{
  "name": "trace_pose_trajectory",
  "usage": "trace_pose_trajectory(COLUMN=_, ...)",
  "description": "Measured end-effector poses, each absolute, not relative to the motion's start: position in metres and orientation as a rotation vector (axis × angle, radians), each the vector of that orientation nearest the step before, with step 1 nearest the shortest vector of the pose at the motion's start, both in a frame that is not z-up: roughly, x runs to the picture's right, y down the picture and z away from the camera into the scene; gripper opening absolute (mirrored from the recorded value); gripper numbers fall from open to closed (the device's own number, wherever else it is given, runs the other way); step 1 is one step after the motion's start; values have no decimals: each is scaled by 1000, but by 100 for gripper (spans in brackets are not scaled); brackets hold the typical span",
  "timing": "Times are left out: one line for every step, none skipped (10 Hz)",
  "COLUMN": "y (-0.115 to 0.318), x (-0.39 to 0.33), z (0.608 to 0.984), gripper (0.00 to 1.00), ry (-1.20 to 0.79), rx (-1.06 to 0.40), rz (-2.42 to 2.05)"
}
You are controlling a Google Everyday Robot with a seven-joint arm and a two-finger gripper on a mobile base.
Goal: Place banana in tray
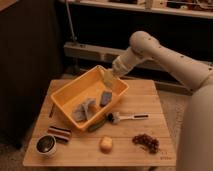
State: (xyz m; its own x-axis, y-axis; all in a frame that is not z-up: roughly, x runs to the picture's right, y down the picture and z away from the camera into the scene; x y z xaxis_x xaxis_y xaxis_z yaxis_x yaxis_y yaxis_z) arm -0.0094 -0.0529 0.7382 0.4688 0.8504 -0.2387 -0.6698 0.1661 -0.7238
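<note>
The yellow tray (pixel 69 93) sits on the left half of the wooden table (pixel 147 102), with a grey block and a crumpled grey cloth inside it. My gripper (pixel 108 78) hangs over the tray's far right rim, at the end of the white arm (pixel 150 50) that reaches in from the right. It holds a pale yellow banana (pixel 106 79), which points down towards the tray, high above the grey block (pixel 106 97). The banana is still in the grip and high above the tray's floor.
In front of the tray lie a white-handled brush (pixel 126 117), a green item (pixel 97 125), a small orange-yellow piece (pixel 106 144), a dark red cluster (pixel 145 142), a striped bar (pixel 59 133) and a dark bowl (pixel 46 144). Dark shelving stands behind.
</note>
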Motion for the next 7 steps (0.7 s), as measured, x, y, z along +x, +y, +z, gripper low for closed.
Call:
trace_pose_trajectory(y=-53, x=-38, z=745, gripper=7, ry=-237, rx=-886, rz=1062)
trace_pose_trajectory(y=-51, x=-63, z=755, gripper=17, ry=-224, rx=-891, rz=1029)
trace_pose_trajectory(y=-48, x=-85, z=764, gripper=25, ry=-213, rx=-898, rz=1002)
trace_pose_trajectory(y=-38, x=-111, z=782, gripper=37, ry=-191, rx=-909, rz=968)
trace_pose_trajectory(y=-28, x=-122, z=796, gripper=45, ry=-171, rx=-913, rz=949)
trace_pose_trajectory(y=-12, x=-134, z=813, gripper=56, ry=-148, rx=-921, rz=922)
trace_pose_trajectory(y=5, x=-142, z=828, gripper=68, ry=-122, rx=-930, rz=896)
